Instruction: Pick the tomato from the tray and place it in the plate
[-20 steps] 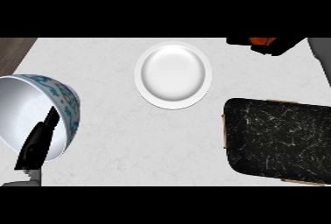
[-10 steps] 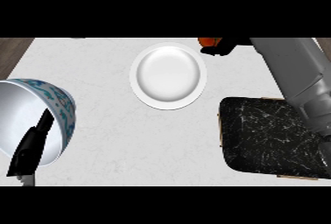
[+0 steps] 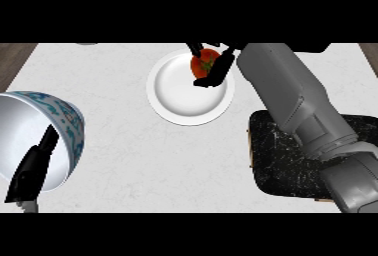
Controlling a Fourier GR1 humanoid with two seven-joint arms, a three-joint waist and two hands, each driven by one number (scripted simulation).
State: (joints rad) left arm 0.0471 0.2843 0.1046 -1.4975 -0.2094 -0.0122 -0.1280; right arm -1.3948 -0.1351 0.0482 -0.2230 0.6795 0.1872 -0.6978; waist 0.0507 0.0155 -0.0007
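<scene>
A red tomato [image 3: 202, 63] is held over the far right part of the white plate [image 3: 181, 95]. My right hand [image 3: 218, 66] is shut on it, fingers curled round it from the right, and the grey right forearm [image 3: 295, 105] stretches across from the lower right. The black speckled tray [image 3: 295, 155] lies at the right, partly under that forearm, with nothing showing on it. My left hand [image 3: 33, 172] shows at the lower left edge with straight fingers, in front of a bowl.
A large white bowl [image 3: 37, 135] with a blue patterned rim lies tipped on its side at the left. A wooden floor [image 3: 15, 57] shows beyond the white table at the far left.
My right hand has carried the tomato leftward and nearer, from beyond the plate's far right to over the plate. The forearm now covers more of the tray. The left hand stays put.
</scene>
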